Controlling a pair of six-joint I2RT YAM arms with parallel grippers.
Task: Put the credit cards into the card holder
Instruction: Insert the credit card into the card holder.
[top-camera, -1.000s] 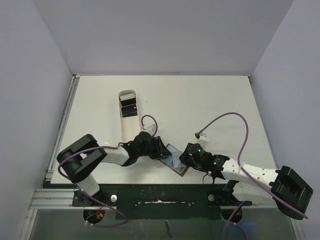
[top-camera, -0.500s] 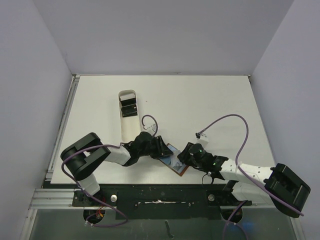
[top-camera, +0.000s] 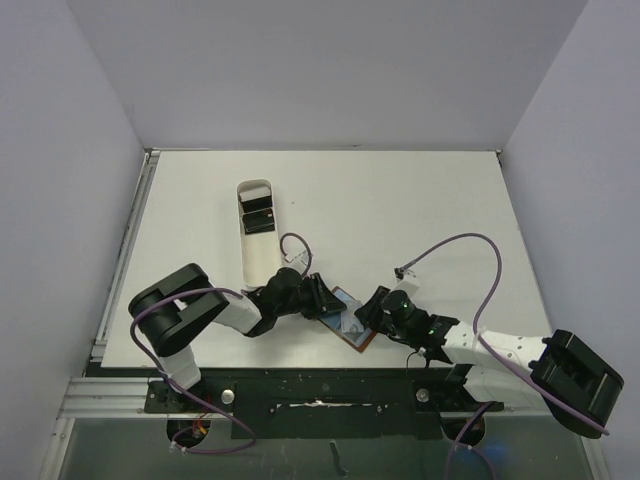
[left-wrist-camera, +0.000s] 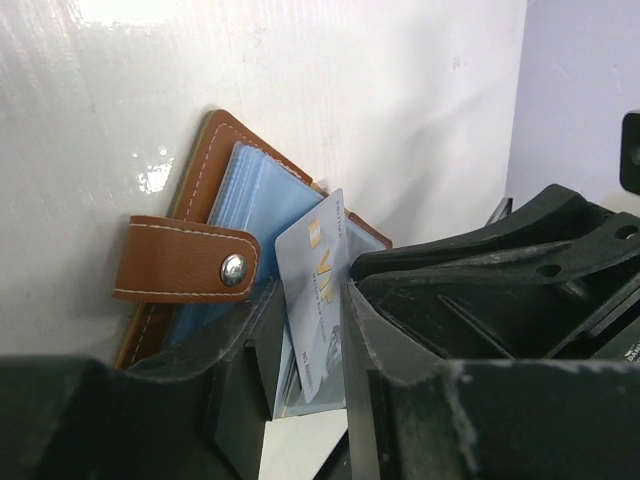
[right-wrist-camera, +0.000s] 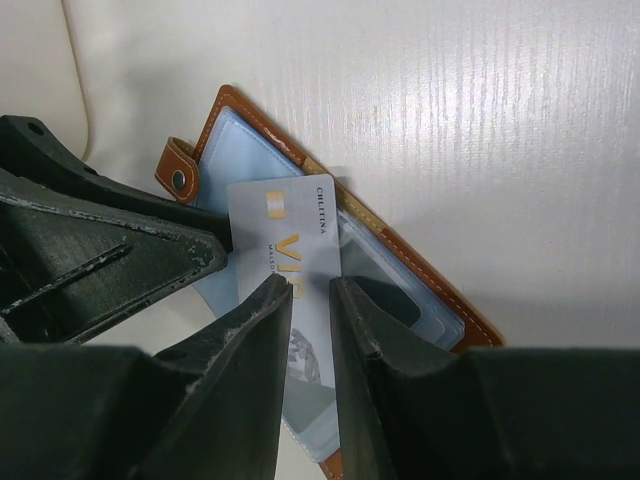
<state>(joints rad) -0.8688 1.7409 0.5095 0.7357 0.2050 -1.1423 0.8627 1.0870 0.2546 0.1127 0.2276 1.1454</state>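
Left pincer, fingers slightly parted, straddles a pale VIP credit card lying on the open brown card holder, near middle of the counter's front edge. Right pincer hovers nearly closed over it; grip unclear.

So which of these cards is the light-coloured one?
The VIP card lying across the open card holder, pale grey with gold lettering. The other cards are dark and sit in the white tray.
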